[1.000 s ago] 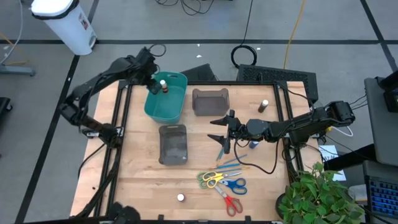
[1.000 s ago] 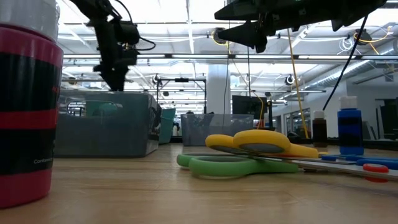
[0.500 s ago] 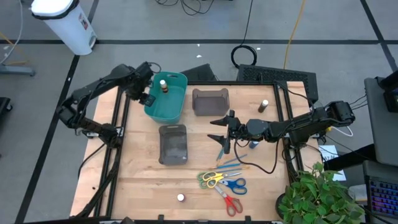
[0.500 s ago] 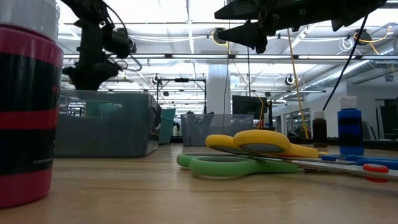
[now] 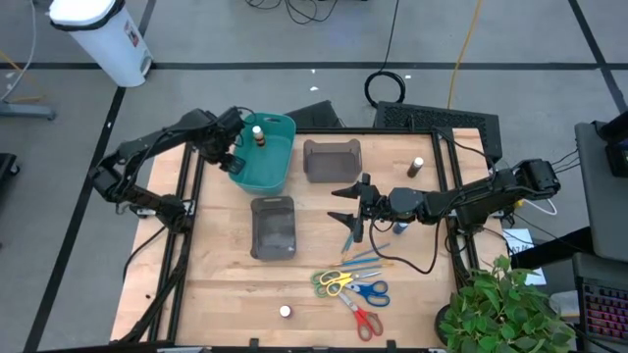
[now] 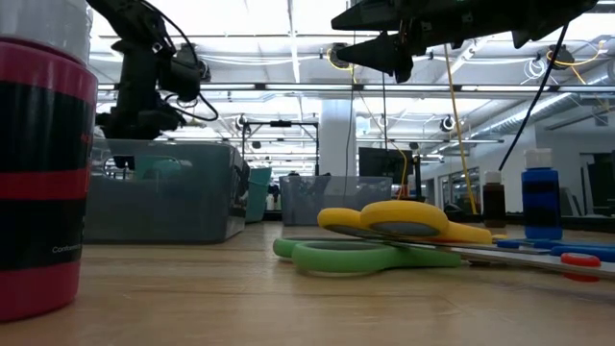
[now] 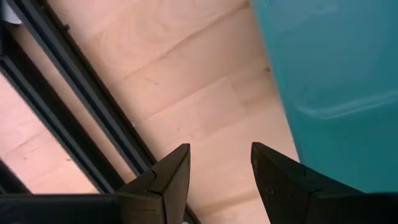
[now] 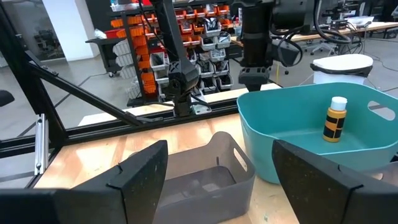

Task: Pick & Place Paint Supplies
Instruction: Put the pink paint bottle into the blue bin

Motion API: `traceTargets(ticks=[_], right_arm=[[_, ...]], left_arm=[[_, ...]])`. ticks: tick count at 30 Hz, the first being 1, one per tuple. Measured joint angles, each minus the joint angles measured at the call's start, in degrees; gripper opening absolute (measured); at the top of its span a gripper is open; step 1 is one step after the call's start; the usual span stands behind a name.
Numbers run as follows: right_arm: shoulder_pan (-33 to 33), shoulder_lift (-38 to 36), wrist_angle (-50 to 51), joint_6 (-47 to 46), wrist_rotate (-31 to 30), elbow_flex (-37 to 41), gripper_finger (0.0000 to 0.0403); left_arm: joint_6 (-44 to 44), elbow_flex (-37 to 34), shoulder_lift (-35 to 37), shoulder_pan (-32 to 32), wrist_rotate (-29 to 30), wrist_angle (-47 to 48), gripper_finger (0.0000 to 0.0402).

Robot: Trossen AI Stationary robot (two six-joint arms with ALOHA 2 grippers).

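My left gripper is open and empty. It points down at the bare wood just outside the teal bin's left wall. A brown white-capped bottle stands upright inside that bin. My right gripper hovers wide open at mid-table, above a thin blue brush. Green-yellow scissors, blue scissors and red scissors lie flat near the table's near edge. A white-capped bottle stands there too.
Two grey bins sit on the table, one beside the teal bin and one nearer. A dark bottle and a blue bottle stand on the right. Black frame rails edge the table. A plant stands at the near right corner.
My left gripper has drawn back from over the teal bin, beside the brown bottle, toward the table's left and near side. It has turned and now sits outside the bin's left wall. The bottle has stayed upright in the bin.
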State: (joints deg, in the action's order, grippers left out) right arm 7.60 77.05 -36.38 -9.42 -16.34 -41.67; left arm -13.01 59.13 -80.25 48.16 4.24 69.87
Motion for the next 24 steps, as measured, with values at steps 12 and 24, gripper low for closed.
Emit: traceTargets(ticks=[12,24], right_arm=[[0.0,0.01,0.0,0.01,-0.02,0.0,0.0279],[0.0,0.01,0.0,0.01,-0.02,0.0,0.0279]], left_arm=[[-0.6,0.0,0.0,-4.03,-2.16,0.0,0.0175],[-0.5,0.0,0.0,-7.96,-2.89,-0.44,0.0175]])
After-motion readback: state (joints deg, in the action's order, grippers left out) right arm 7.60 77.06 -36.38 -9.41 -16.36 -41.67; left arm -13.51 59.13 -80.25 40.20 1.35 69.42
